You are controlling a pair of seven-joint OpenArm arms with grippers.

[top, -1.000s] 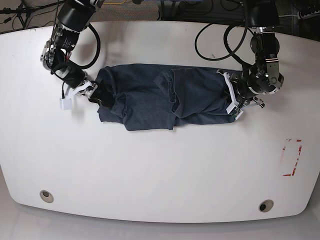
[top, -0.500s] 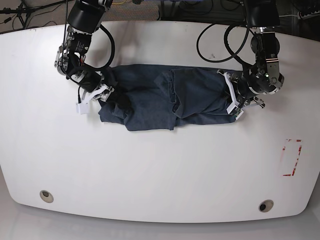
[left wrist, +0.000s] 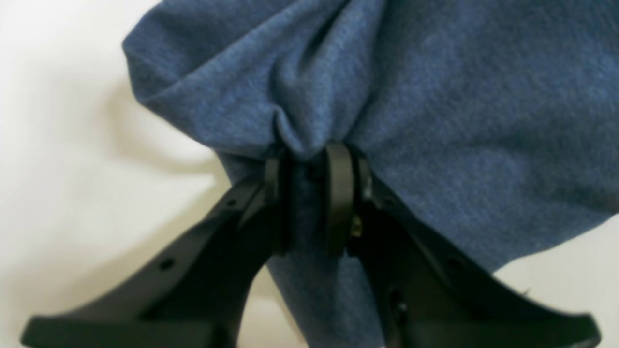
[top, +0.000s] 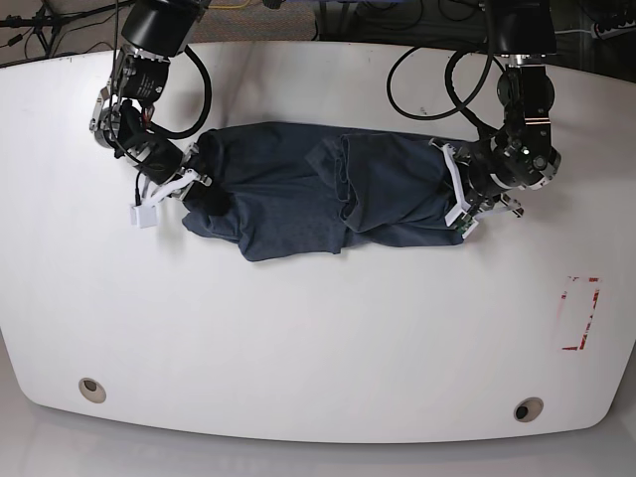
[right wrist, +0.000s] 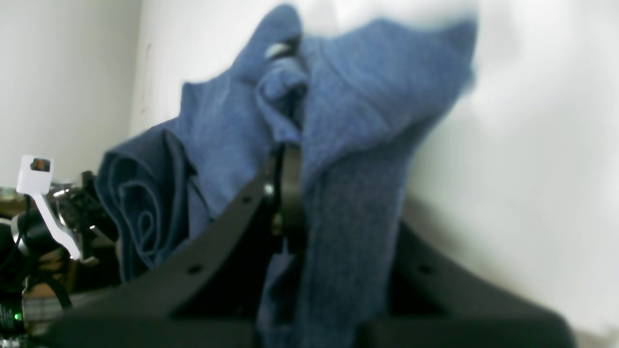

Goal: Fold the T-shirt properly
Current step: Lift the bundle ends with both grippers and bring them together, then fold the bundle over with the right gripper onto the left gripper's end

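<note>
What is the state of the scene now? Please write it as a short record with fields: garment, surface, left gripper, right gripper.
garment: dark navy T-shirt, bunched into a long band, not flat
surface: white table
left gripper: left gripper shut on a pinch of fabric at one end of the band
right gripper: right gripper shut on fabric at the opposite end
other: red rectangular mark near the table edge

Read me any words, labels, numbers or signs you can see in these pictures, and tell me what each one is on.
No text can be read in any view.
T-shirt: only plain dark blue cloth shows; no lettering or tag is visible.
Red marking on the table: a broken rectangular outline, not letters.
Small white block in the right wrist view: it has a dark spot, too blurred to read.
</note>
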